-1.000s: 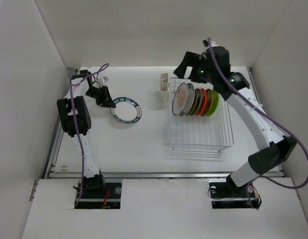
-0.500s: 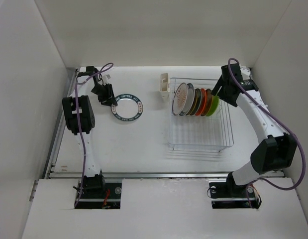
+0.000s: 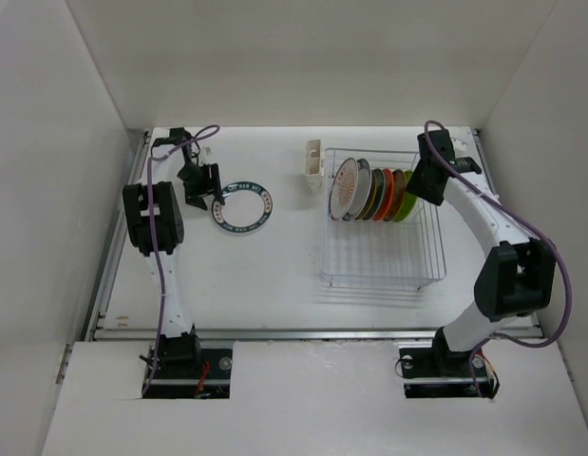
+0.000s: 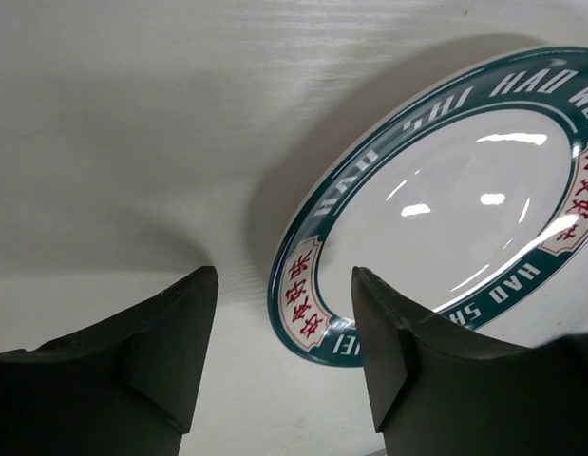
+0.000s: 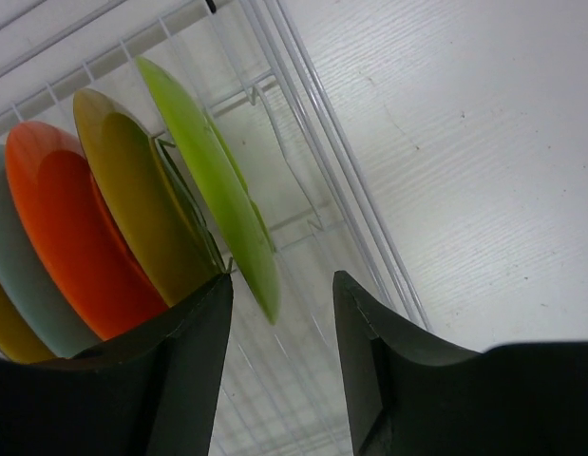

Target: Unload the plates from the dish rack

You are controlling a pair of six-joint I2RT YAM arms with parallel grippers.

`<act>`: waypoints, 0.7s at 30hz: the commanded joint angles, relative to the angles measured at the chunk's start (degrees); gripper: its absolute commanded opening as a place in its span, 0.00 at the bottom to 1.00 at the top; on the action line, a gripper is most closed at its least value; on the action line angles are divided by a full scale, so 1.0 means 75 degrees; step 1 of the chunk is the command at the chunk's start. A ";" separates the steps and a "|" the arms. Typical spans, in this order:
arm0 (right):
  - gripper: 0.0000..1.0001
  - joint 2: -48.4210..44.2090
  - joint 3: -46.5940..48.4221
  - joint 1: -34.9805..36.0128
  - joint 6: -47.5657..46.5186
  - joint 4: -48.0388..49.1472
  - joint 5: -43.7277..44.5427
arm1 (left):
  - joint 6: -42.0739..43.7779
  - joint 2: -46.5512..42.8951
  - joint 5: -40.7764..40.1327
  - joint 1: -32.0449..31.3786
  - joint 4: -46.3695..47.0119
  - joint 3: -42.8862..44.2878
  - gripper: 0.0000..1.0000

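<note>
Currently, right fingers [image 5: 180, 380] spread astride lime green plate [image 5: 218, 190] in dish rack [image 3: 384, 256], left fingers [image 4: 161, 351] spread at teal-rimmed plate [image 4: 445, 209], white counter's [image 4: 132, 142] far-left corner

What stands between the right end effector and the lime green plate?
Nothing visible. The lime green plate has its edge in the gap of the right end effector; the olive plate stands close beside it.

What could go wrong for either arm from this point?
1. The right gripper straddles the edge of the lime green plate, with the olive plate close beside it; a finger could catch that neighbour or jar the dish rack.
2. The left gripper is open over the rim of the teal-rimmed plate on the table; lifting off might drag it.
</note>
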 commanded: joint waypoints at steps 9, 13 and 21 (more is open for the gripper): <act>0.07 0.0643 -0.0051 0.0019 -0.0372 0.0899 0.0015 | -0.0025 -0.2267 -0.1163 0.0008 -0.0802 0.0317 0.62; 0.00 0.0422 0.0230 0.0019 -0.0582 0.0607 0.0320 | 0.0150 -0.2713 -0.1258 -0.0144 -0.1235 0.0317 0.62; 0.00 -0.0516 0.2487 0.0019 -0.0747 -0.1381 0.2413 | 0.0759 -0.3417 -0.1060 -0.0953 -0.1962 0.0480 0.62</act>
